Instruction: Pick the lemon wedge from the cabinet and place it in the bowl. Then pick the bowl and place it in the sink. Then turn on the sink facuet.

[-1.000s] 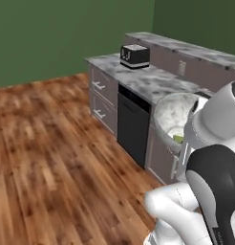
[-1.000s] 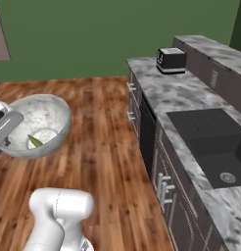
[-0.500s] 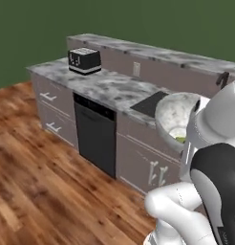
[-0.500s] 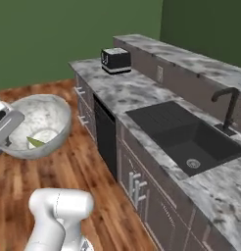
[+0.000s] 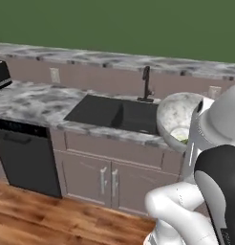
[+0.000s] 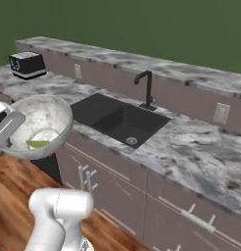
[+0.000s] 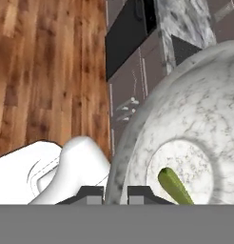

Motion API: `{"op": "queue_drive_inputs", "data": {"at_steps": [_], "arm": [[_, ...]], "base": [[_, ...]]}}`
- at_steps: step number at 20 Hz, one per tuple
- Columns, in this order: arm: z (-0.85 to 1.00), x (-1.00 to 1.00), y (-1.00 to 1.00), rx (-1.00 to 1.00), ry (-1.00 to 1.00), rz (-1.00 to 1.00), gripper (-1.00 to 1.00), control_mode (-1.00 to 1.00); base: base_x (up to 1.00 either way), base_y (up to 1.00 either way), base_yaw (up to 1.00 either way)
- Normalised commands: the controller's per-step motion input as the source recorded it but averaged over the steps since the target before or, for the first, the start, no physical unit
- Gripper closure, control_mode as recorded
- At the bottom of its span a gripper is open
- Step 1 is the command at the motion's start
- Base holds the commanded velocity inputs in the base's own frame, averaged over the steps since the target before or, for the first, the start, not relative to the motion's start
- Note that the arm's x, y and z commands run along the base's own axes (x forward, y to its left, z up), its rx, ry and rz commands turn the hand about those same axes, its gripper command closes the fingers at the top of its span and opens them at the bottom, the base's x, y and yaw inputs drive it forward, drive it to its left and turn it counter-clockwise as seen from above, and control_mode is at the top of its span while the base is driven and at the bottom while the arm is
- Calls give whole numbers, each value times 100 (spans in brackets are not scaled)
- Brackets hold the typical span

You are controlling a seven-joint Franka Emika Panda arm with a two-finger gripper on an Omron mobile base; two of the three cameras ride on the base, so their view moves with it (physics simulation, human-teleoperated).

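Note:
My gripper (image 7: 115, 193) is shut on the rim of the white marbled bowl (image 7: 185, 124), one fingertip on either side of its wall. The bowl (image 6: 39, 122) hangs in the air in front of the counter, left of the black sink (image 6: 120, 120), and tilts towards the camera. A yellow-green lemon wedge (image 7: 175, 186) lies on the bowl's bottom, also seen as lemon wedge (image 6: 38, 144). In the left base view the bowl (image 5: 179, 119) sits beside my arm, just right of the sink (image 5: 114, 114). The black faucet (image 5: 146, 83) stands upright behind the basin, likewise the faucet (image 6: 147, 88).
A grey marble counter (image 6: 191, 147) runs around the sink, with a raised ledge behind it. A black toaster (image 6: 27, 63) stands at the far left. Taupe cabinet doors with silver bar handles (image 5: 107, 181) front the counter, beside a black dishwasher (image 5: 26, 158). Wooden floor lies below.
The whole picture has swung as the base moved: the sink and faucet now lie straight ahead. The bowl with the wedge stays in my gripper, held the same way.

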Motion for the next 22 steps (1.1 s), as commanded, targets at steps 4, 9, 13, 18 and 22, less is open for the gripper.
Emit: {"op": "queue_drive_inputs", "data": {"at_steps": [4,9,13,18,22], "arm": [[0,0,0,0,0,0,100,100],[0,0,0,0,0,0,100,100],[0,0,0,0,0,0,100,100],[0,0,0,0,0,0,100,100],[0,0,0,0,0,0,100,100]], "base": [[0,-4,-74],[13,9,-62],[14,39,-45],[29,32,-39],[16,42,-29]]}}
